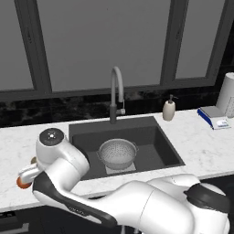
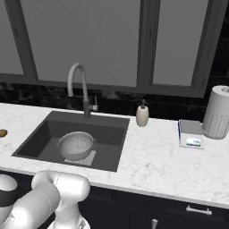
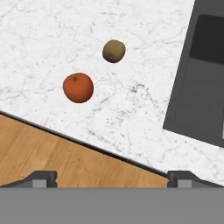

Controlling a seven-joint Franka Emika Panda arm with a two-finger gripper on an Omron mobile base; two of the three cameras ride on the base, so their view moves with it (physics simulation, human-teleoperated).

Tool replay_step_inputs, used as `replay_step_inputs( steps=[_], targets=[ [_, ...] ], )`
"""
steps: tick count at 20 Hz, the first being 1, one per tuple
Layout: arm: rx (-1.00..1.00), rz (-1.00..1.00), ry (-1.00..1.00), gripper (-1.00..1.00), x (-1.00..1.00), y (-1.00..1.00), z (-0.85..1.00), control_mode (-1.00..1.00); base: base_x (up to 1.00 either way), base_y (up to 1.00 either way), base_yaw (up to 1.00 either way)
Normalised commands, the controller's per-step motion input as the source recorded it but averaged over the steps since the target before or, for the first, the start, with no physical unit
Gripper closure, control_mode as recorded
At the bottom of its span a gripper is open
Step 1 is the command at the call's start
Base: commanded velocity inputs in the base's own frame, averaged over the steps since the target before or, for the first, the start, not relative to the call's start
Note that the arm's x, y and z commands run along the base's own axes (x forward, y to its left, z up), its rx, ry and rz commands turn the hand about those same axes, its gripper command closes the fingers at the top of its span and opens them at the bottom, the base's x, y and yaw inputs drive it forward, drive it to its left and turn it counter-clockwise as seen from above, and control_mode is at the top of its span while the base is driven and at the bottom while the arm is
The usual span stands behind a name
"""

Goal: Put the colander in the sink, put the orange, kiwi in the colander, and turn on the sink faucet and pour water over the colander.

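Observation:
The silver colander stands upright on the floor of the dark sink, below the grey gooseneck faucet. On the marble counter left of the sink lie the orange and, just beyond it, the brown kiwi. My gripper hovers over the counter's front edge near them, open wide, with nothing between its fingertips. The sink's corner lies to the right in the hand view.
A cream soap dispenser stands behind the sink's right corner. Farther right are a blue and white box and a paper towel roll. Wooden floor shows below the counter edge.

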Motion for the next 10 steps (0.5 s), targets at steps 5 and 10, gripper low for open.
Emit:
replay_step_inputs(
  steps=[5,10],
  targets=[
    [0.0,0.0,0.0,-1.0,0.01,0.19,-0.26,-1.0,0.0,0.0,0.0],
    [0.0,0.02,0.0,-1.0,0.06,0.14,-0.5,-1.0,0.0,0.0,0.0]
  ],
)
